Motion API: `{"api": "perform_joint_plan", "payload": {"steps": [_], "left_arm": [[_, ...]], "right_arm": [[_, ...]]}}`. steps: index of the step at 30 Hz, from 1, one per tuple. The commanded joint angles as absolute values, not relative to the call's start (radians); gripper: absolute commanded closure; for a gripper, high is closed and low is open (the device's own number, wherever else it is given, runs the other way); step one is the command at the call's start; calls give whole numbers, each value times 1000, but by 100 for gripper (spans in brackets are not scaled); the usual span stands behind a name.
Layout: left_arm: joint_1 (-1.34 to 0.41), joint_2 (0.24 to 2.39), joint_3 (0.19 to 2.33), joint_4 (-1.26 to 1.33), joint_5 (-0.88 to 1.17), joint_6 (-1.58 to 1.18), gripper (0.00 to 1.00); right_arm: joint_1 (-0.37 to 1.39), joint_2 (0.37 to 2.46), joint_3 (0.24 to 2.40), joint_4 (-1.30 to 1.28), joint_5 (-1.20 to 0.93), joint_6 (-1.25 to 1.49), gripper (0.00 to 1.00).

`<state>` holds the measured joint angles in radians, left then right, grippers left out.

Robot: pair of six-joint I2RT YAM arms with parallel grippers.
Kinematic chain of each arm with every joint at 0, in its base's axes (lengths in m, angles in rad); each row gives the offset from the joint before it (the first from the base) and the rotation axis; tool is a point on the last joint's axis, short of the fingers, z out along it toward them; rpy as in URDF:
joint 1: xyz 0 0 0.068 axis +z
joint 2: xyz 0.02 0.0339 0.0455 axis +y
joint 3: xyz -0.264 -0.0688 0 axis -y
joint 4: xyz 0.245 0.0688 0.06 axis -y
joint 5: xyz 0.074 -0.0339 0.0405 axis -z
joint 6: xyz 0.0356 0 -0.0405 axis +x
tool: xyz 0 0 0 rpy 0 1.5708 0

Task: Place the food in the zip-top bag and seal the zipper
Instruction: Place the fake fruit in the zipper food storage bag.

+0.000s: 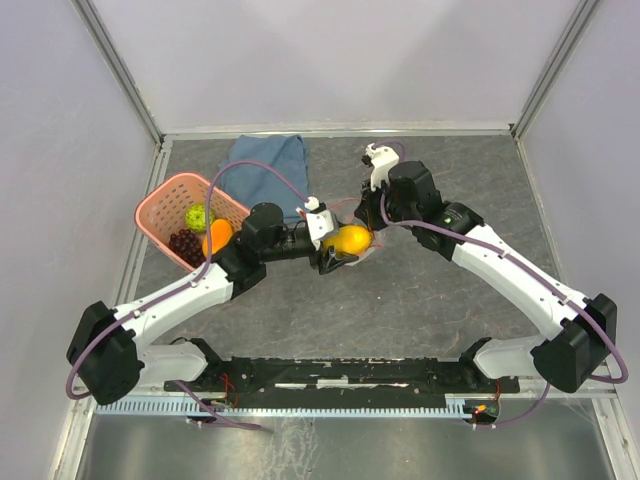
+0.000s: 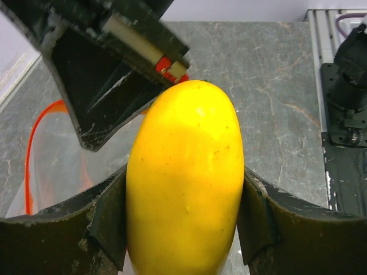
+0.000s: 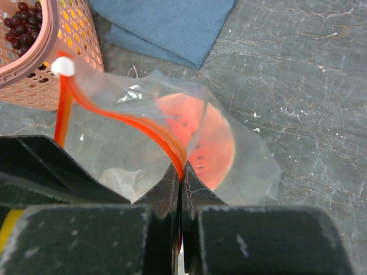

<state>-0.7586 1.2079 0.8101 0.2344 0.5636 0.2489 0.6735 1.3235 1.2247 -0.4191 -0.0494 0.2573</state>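
Observation:
My left gripper [image 1: 340, 247] [image 2: 183, 197] is shut on the yellow-orange round fruit [image 1: 352, 239] [image 2: 186, 177] and holds it right at the open mouth of the zip-top bag [image 3: 123, 152] [image 2: 54, 166]. My right gripper [image 1: 372, 215] [image 3: 181, 172] is shut on the zipper [image 3: 143, 127], the orange-red strip, and lifts that edge. A white slider [image 3: 63, 67] sits at the strip's far end. A red watermelon-like slice [image 3: 209, 140] lies inside the bag. The bumpy green ball [image 1: 197, 217], orange carrot piece [image 1: 217, 237] and grapes [image 1: 185, 243] [image 3: 20, 23] are in the pink basket [image 1: 165, 200] [image 3: 69, 51].
A folded blue cloth [image 1: 270, 168] [image 3: 166, 23] lies behind the bag, next to the basket. The right arm's gripper body [image 2: 109, 69] hangs close above and right of the fruit. The grey table is walled on three sides.

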Motion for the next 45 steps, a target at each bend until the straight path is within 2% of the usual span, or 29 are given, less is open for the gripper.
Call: {"api": "perform_joint_plan", "payload": {"steps": [1, 15, 33, 45], "left_arm": [[-770, 1188, 837, 360, 656, 226, 53], [-746, 1252, 854, 299, 499, 360, 53], [-589, 1333, 847, 357, 658, 157, 46], [-588, 1425, 945, 268, 692, 118, 39]], "right_arm": [[674, 1320, 1231, -362, -62, 268, 98], [674, 1314, 1224, -363, -104, 251, 98], [673, 1284, 1201, -360, -144, 201, 98], [674, 1290, 1195, -339, -178, 210, 98]]}}
